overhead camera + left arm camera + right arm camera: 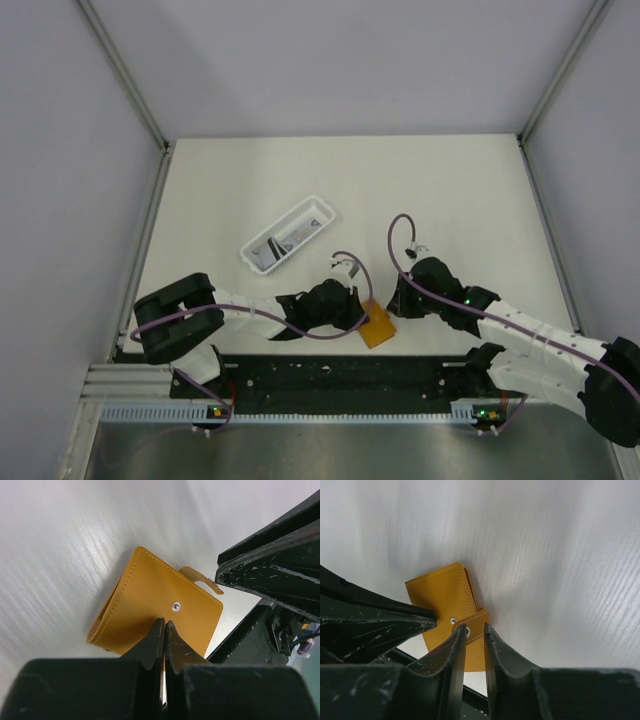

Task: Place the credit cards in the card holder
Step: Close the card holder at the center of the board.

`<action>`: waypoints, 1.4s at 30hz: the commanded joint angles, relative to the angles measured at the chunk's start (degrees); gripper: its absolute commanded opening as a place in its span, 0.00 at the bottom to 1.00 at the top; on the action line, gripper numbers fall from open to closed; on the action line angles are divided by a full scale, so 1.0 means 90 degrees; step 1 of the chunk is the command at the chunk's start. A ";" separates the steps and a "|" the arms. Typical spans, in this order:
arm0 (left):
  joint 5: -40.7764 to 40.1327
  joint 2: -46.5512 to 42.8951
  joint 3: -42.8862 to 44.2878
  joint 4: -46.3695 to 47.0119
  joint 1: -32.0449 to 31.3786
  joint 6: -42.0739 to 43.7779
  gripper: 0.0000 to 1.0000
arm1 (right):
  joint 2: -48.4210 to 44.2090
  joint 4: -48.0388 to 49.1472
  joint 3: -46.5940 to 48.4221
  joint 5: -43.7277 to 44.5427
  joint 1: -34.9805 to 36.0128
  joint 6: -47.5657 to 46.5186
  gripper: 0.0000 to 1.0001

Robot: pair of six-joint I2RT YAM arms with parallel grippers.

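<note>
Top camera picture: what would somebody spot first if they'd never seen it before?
Probably the flat orange-tan card holder, the only bright thing, lying near the front edge of the white table. The left gripper has its shut tips at the holder's edge, and the right gripper stands slightly open around its snap strap. Further back sits a long white plastic tray with grey and dark credit cards inside.
</note>
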 commanded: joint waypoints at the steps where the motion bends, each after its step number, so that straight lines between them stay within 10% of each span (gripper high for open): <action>1: -0.0052 0.0052 -0.0119 0.0066 -0.0017 -0.0029 0.00 | 0.0026 0.0522 -0.0074 -0.0413 -0.0052 -0.0137 0.21; 42: -0.0013 0.0120 -0.0138 0.0096 -0.0017 -0.0049 0.00 | 0.0670 0.1802 -0.0534 -0.1263 -0.0062 0.0244 0.18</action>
